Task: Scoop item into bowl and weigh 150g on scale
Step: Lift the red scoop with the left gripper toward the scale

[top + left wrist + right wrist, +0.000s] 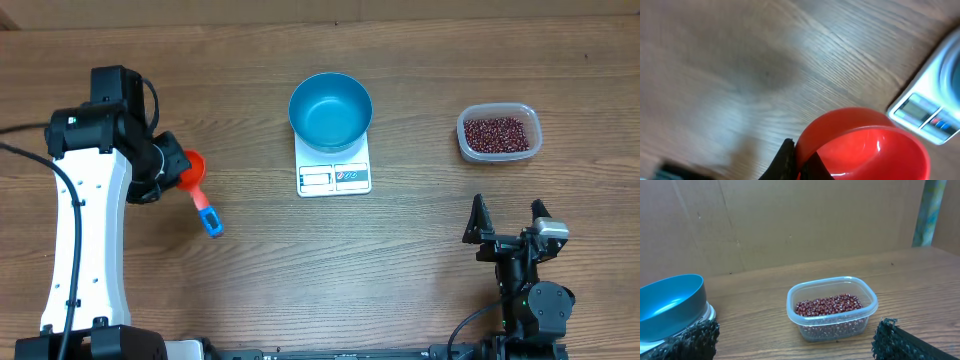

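Okay, beans fill the clear tub at the overhead's upper right, well above my right pincer, jaws wide apart. Only the right wrist view shows bean depth through the tub wall. Blue bowl sits on scale, centre. Left pincer is clamped on red scoop, far left.
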